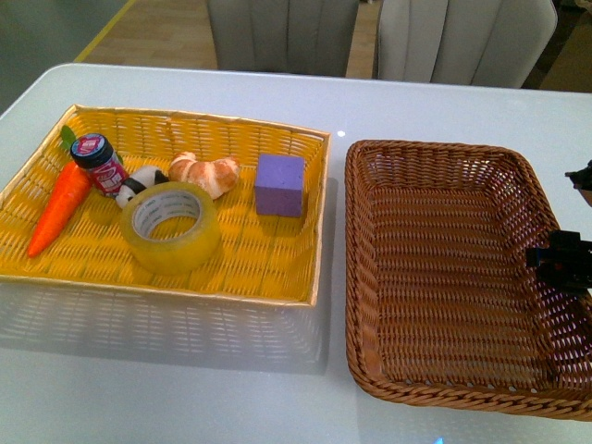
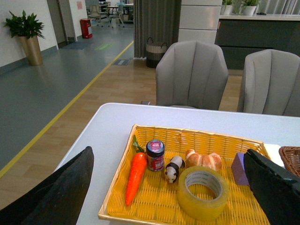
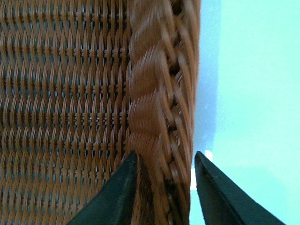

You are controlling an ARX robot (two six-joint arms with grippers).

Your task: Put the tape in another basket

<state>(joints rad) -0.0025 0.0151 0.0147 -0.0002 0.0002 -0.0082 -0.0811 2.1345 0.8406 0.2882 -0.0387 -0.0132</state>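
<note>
The tape [image 1: 171, 225], a wide translucent yellow roll with a pale core, lies flat in the yellow woven tray [image 1: 268, 273]; it also shows in the left wrist view [image 2: 202, 192]. The dark brown wicker basket [image 1: 442, 176] stands to the tray's right, with nothing in it. My right gripper [image 1: 561, 262] is partly open around the basket's right rim; in the right wrist view the braided rim [image 3: 157, 103] sits between the two fingers of the gripper [image 3: 165, 164]. My left gripper [image 2: 168, 161] is open, held high and back from the tray, out of the front view.
In the tray with the tape are a toy carrot [image 1: 59, 205], a small jar [image 1: 100, 164], a panda figure [image 1: 139, 184], a croissant [image 1: 205, 172] and a purple cube [image 1: 279, 184]. Two grey chairs [image 1: 282, 35] stand behind the white table [image 1: 185, 388].
</note>
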